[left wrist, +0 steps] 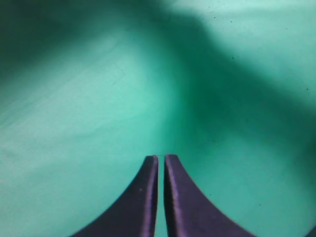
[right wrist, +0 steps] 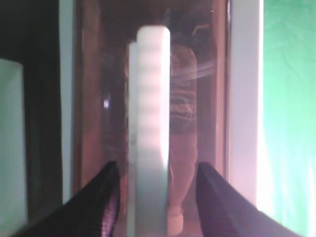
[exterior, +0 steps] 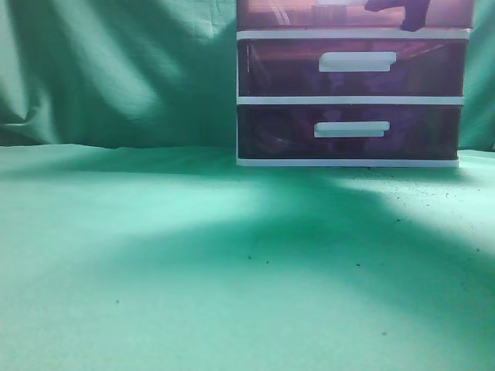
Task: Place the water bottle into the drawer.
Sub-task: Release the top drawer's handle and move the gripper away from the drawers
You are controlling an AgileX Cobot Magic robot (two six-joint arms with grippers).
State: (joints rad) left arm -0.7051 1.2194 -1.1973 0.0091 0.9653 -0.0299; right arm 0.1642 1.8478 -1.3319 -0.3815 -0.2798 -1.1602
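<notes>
We see the water bottle (right wrist: pixel 183 128) inside the drawer (right wrist: pixel 148 74), long axis along its handle (right wrist: pixel 148 133), cap toward right gripper (right wrist: pixel 157 197), jaws released astride the handle; left gripper (left wrist: pixel 161 163) jaws clenched, empty.

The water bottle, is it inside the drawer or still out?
Inside. In the right wrist view the water bottle shows through the tinted drawer front, behind the white handle that the open right claw straddles.
</notes>
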